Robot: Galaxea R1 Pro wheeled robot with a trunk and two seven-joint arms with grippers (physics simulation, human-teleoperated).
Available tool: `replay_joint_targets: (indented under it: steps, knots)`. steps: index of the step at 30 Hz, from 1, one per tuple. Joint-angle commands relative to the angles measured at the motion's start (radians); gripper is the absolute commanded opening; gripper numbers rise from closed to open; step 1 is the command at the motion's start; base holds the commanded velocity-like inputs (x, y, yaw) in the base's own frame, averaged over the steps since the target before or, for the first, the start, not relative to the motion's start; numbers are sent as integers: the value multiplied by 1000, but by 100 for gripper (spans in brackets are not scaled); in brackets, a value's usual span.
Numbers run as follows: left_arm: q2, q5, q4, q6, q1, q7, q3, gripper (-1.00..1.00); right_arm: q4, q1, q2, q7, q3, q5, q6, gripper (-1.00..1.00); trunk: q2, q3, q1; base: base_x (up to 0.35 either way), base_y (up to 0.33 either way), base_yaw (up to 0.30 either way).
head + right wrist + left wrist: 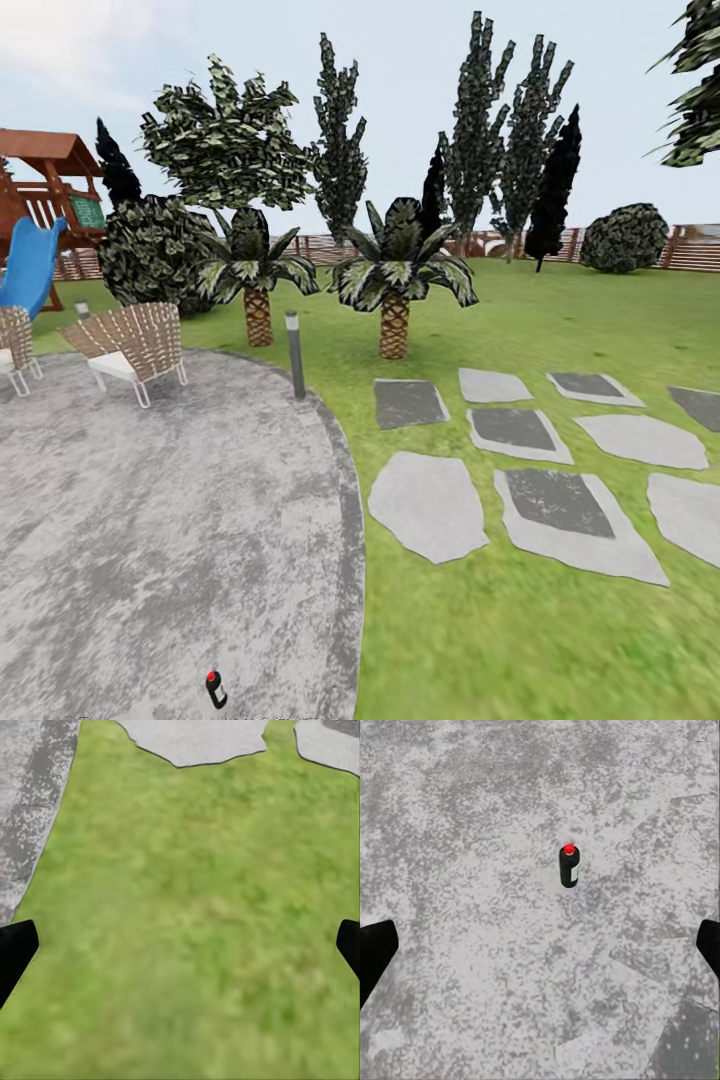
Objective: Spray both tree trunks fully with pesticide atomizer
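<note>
The pesticide atomizer (pixel 214 688), a small dark bottle with a red top, stands upright on the grey stone floor (pixel 150 520) at the bottom edge of the head view. The left wrist view looks down on the atomizer (pixel 569 865); my left gripper (pixel 540 952) hangs above the paving, open, with the bottle ahead of its fingertips (pixel 375 952) and clear of them. My right gripper (pixel 180 949) is open over grass, holding nothing. Tall trees (pixel 480 130) (pixel 535 130) with patchy dark green leaves rise at the far side of the lawn near the fence; their trunks are small and partly hidden.
Two wicker chairs (pixel 135 345) and a short lamp post (pixel 294 355) stand at the paving's far edge. Two low palms (pixel 395 275) (pixel 255 275) grow behind. Flat stepping stones (pixel 430 505) cross the grass on the right. A blue slide (pixel 30 260), a round bush (pixel 625 237) and a wooden fence (pixel 690 250) lie further off.
</note>
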Motion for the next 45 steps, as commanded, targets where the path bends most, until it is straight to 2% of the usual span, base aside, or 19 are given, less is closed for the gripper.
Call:
replay_joint_targets:
  steps: [1,7,10,13,14,15,18,20,22,24,31,39,45]
  knots:
    - [9,6,-1,-1,-27,0,-2,100,0,0,0,-1,1,0,-2,100,-1,-2,0,0,0,270]
    - [32,0,5,5,-150,-1,-3,100,-1,0,2,-1,-1,-2,-2,100,-1,-3,0,0,0,187]
    - [30,-2,7,21,-177,-1,-10,100,-26,-2,3,-1,-1,-1,-2,100,-1,-3,0,0,0,30]
    - [32,-4,9,35,-183,-3,-14,100,-173,-35,3,0,-1,3,7,100,-1,-3,0,0,0,8]
    - [35,-3,9,39,-184,-6,-14,100,-251,-60,4,-1,0,4,27,100,-1,-3,0,0,0,3]
    - [35,-3,9,40,-184,-7,-14,100,-273,-70,5,-1,0,4,39,100,-1,-3,0,0,0,2]
    - [33,-5,8,40,-182,-7,-16,100,-345,-162,23,-1,0,5,175,100,-1,-3,0,0,0,0]
    - [29,-6,4,38,-180,-10,-17,100,-352,-251,33,-1,0,6,290,100,-1,-3,0,0,0,0]
    - [26,-8,0,37,-179,-11,-17,100,-350,-292,35,0,-2,6,336,100,-1,-3,0,0,0,0]
    - [24,-11,-2,38,-180,-12,-16,100,-348,-306,33,3,-3,6,351,100,-1,-3,0,0,0,0]
    - [22,-12,-4,39,-184,-5,-12,100,-294,-320,28,9,-3,7,362,100,-1,-3,0,56,0,0]
    - [24,-13,-4,40,-186,-3,-12,100,-289,-321,28,6,-1,7,362,100,-1,-4,0,282,0,18]
    - [24,-13,-5,36,-187,-2,-9,100,-289,-321,28,4,-1,7,362,100,-1,-7,0,292,-2,209]
